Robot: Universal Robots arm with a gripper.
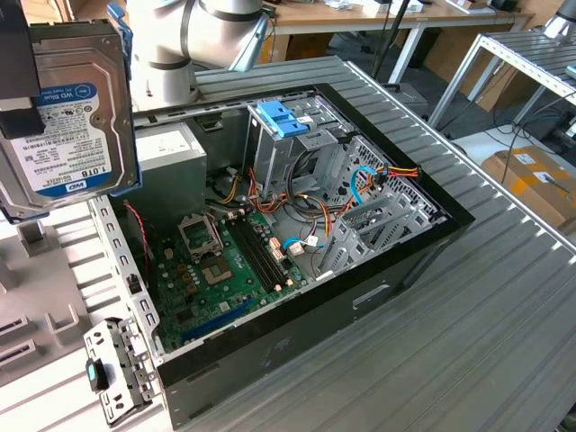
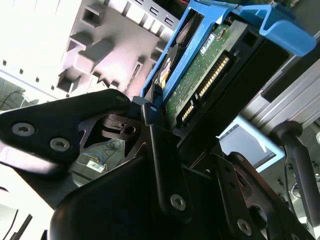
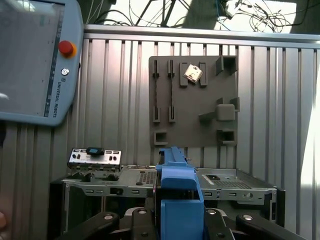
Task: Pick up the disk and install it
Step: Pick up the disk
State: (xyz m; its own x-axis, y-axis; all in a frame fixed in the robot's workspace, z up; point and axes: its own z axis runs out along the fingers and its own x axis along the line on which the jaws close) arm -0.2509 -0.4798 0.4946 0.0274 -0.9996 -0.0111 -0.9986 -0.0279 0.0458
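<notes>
The disk (image 1: 70,126), a silver hard drive with a white label and blue band, hangs in the air at the exterior view's upper left, well above and beside the open computer case (image 1: 447,219). It sits in a blue plastic carrier (image 2: 280,25). My gripper (image 3: 177,215) is shut on the disk and its carrier, with black fingers (image 3: 220,222) on either side of the blue plastic. In the second wrist view the disk's green circuit board (image 2: 200,75) and connector face outward just past the gripper (image 2: 165,120).
The case lies open on a ribbed metal table (image 1: 504,315), showing the motherboard (image 1: 225,261), cables, a grey power supply (image 1: 171,153) and a drive cage topped by a blue bracket (image 1: 283,117). A grey fixture plate (image 3: 195,100) and a teach pendant (image 3: 35,60) lie beside the case.
</notes>
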